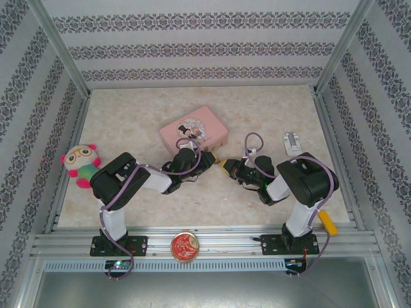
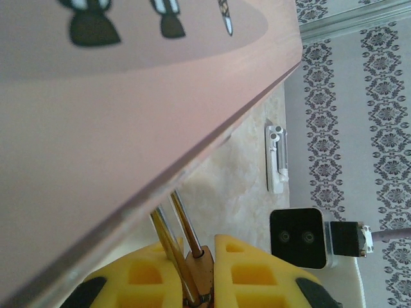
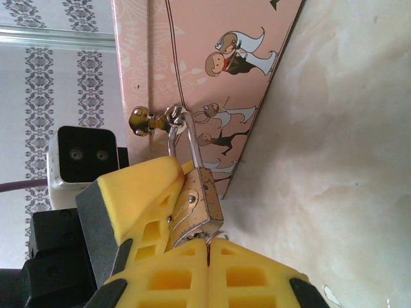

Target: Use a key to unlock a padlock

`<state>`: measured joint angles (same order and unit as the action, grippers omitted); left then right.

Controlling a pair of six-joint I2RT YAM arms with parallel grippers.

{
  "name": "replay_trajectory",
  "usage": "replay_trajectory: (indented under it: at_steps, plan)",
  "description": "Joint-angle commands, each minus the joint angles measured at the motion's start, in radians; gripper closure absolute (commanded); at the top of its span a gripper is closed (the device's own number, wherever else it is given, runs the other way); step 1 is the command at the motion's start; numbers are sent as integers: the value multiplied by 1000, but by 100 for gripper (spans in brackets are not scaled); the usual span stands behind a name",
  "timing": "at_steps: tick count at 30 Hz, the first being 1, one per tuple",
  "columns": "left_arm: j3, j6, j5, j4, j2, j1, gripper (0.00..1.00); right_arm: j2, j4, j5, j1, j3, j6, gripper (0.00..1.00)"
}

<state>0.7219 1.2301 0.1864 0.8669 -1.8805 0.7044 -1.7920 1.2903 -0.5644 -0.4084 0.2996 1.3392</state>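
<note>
Left end effector (image 2: 199, 249) pinches the padlock (image 3: 199, 205) body at the near right side of the pink tin box (image 3: 192, 51), shackle through its hasp (image 3: 144, 119); right end effector (image 3: 209, 247) is pressed together on a small silvery key (image 3: 207, 236) at the lock's base; turn gently, key kept coaxial, body held firm; long axis apparently runs left-right, shackle boxward, keyway facing right.

padlock (image 3: 200, 206) | small, brass-gold | hung on clasp (image 3: 144, 120) of pink tin (image 3: 205, 38)
</note>
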Motion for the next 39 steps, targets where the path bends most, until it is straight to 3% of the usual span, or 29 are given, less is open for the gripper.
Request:
replay_trajectory:
  at_steps: [1, 9, 19, 28, 31, 34, 36, 39]
  plan:
    - [3, 159, 205, -85, -64, 17, 100, -18, 38, -7, -18, 38, -1, 94]
    - [5, 121, 206, -129, -32, 18, 100, -5, 15, -17, -3, 94, -9, 94]
    - [2, 104, 165, -164, -8, 14, 100, 36, -52, -5, 25, 50, -62, 82]
    - [5, 109, 155, -177, -17, 8, 100, 225, -251, 43, 68, -98, -170, 75]
    - [5, 111, 154, -176, -16, 6, 100, 358, -445, 76, 67, -106, -243, 73]
    - [6, 111, 156, -179, -17, 4, 100, 561, -833, 161, 57, -57, -382, 72]
    - [8, 108, 160, -183, -17, 3, 100, 728, -1154, 284, 32, 8, -498, 71]
    - [13, 102, 172, -186, -19, -1, 100, 943, -1470, 446, 10, 91, -602, 67]
